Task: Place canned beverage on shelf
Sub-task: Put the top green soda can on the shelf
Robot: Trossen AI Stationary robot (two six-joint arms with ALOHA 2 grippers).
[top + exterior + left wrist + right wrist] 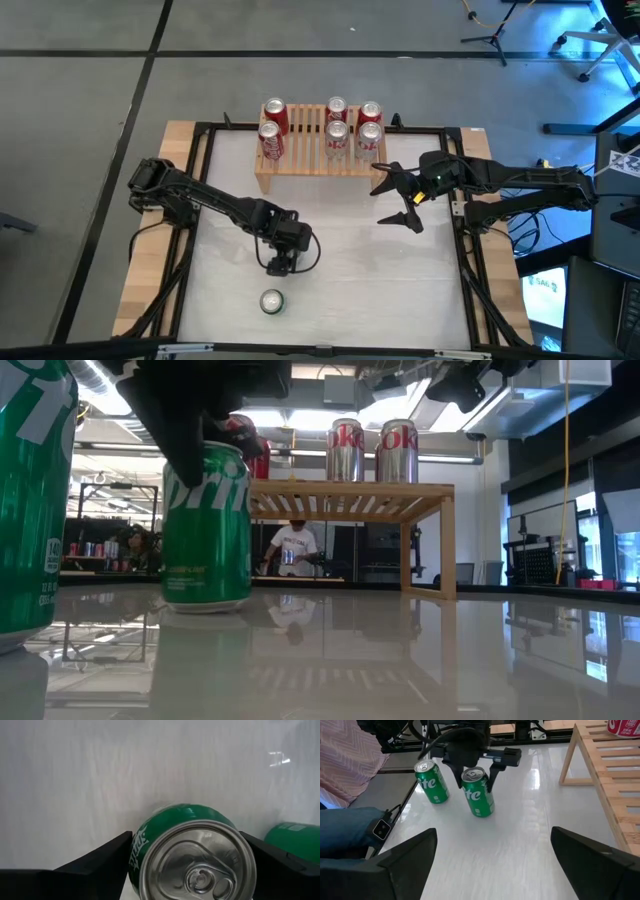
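At six o'clock on the white desk (340, 250), nearest the front edge, a second green can (272, 301) stands alone; just beyond it the left tool (281, 262) straddles an upright green can (478, 791), fingers either side but not visibly clenched. It should probably close squarely at mid-height before lifting. Toward twelve o'clock the shelf (312, 162) carries six cans (337, 128), and the right tool (402, 202) hangs released at two o'clock.

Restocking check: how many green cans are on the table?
2: one green can stands between the left gripper's fingers; the other green can stands alone by the table's near edge.
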